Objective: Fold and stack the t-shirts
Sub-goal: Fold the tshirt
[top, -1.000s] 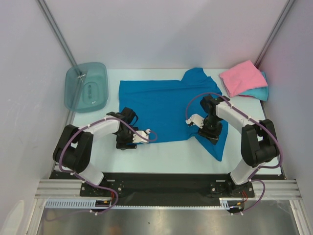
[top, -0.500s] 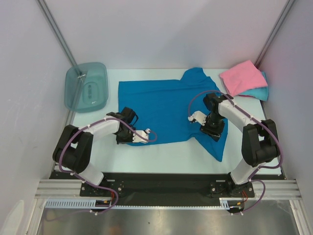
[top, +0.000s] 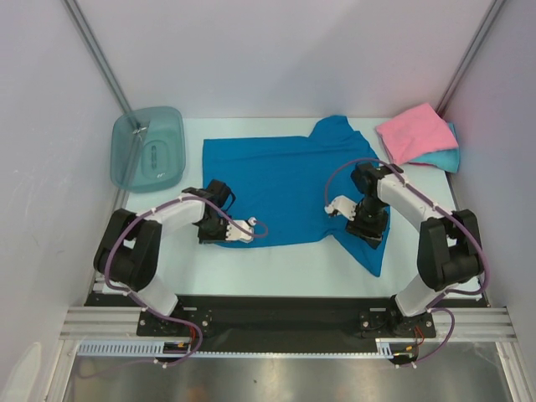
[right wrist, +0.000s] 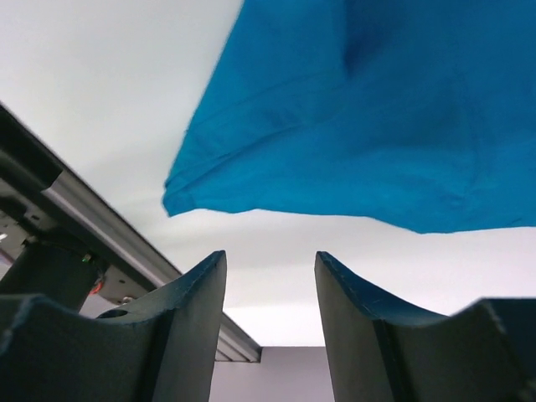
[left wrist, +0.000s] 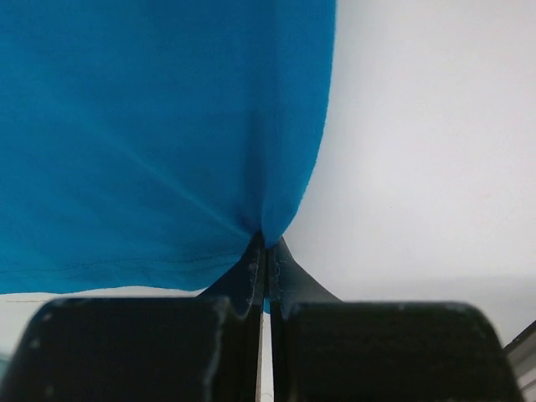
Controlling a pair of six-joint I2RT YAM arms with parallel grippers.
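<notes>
On the blue t-shirt, the left jaws have closed.

Robot lab cell, not a home. Plain white enclosure walls, diagonal aluminium strut, silver frame rail, slotted cable duct. Left arm and right arm bolted to black base plate at a bare white table.

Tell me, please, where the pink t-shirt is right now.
In the top view, the folded pink t-shirt lies in the far right corner of the table, atop the turquoise t-shirt, right of the blue t-shirt.
</notes>
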